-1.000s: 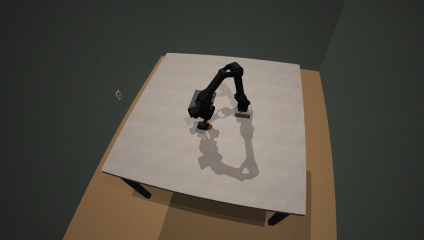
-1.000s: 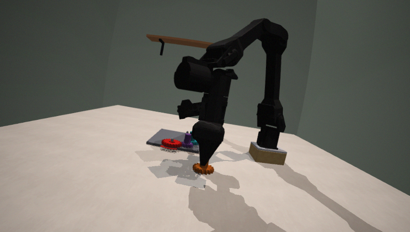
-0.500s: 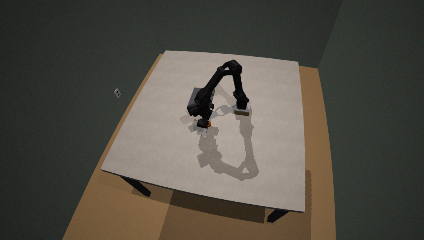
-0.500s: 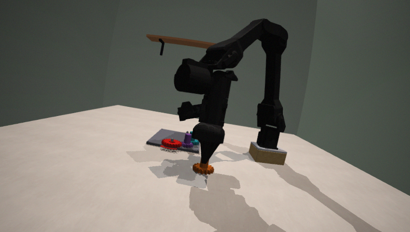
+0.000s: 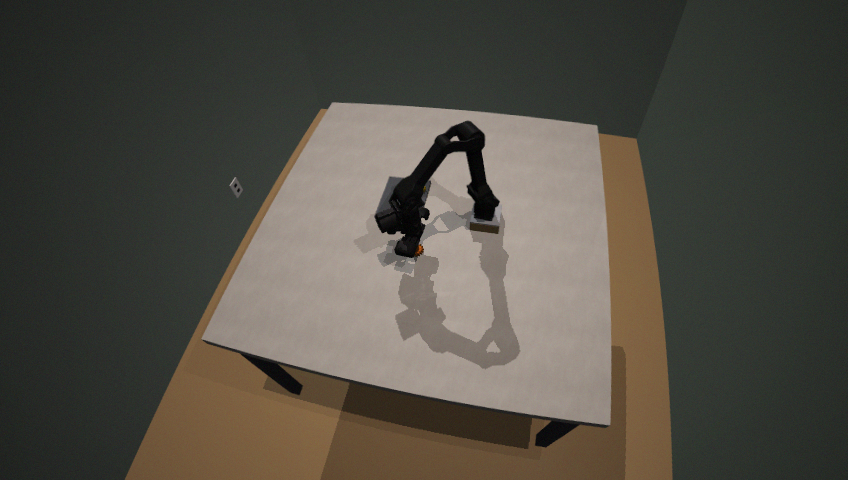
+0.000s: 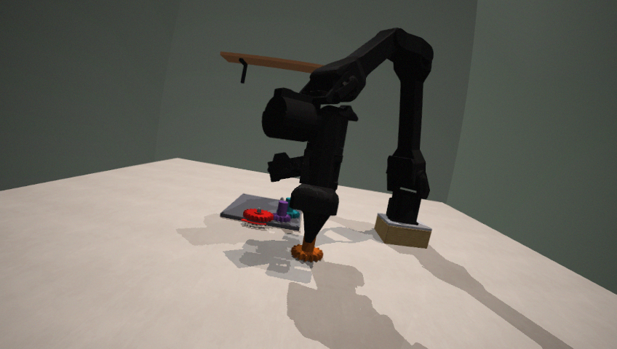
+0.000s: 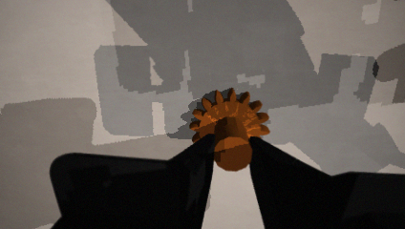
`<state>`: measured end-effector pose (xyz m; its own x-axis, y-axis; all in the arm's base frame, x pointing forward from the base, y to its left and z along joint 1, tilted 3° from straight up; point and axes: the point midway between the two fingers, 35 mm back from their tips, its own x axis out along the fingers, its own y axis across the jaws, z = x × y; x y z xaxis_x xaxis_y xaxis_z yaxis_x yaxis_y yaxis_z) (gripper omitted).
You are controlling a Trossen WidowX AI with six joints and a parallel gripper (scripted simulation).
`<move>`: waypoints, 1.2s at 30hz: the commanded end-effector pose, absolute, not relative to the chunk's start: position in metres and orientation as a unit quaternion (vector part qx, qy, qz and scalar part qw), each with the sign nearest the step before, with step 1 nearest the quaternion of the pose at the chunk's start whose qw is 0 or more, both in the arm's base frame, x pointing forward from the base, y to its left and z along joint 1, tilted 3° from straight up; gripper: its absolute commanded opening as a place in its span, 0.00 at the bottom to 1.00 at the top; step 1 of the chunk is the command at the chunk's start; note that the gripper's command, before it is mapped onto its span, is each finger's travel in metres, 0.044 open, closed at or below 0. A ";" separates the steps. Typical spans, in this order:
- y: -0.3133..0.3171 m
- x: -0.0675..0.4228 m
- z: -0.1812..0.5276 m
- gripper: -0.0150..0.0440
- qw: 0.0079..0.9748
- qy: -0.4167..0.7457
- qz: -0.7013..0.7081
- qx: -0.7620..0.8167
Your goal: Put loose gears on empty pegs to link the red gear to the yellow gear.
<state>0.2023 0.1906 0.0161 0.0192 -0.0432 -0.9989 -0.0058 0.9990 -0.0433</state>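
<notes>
My gripper [image 6: 308, 240] [image 7: 231, 142] is shut on the upright stem of the orange gear [image 6: 306, 254] [image 7: 231, 112] [image 5: 420, 250], one finger on each side. The orange gear stands on the table in front of the board. The red gear [image 6: 257, 215] lies on the grey board [image 6: 242, 204] [image 5: 386, 199] near its front edge. A purple gear with a tall stem [image 6: 282, 208] stands on the board beside the red gear. A teal gear [image 6: 293, 213] stands just behind it, partly hidden by the gripper. Only a small yellow bit of the yellow gear [image 5: 424, 189] shows beside the arm.
The arm's base sits on a wooden block [image 5: 484, 227] [image 6: 402, 233] to the right of the board. The arm arches over the board and hides part of it in the top view. A brown shelf [image 6: 268, 62] is on the back wall.
</notes>
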 end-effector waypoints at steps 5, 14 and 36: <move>0.196 0.206 0.033 0.25 0.715 0.699 -0.008 -0.016; 0.200 0.209 0.053 0.25 0.715 0.699 -0.008 -0.016; 0.203 0.211 0.103 0.25 0.715 0.699 -0.008 -0.015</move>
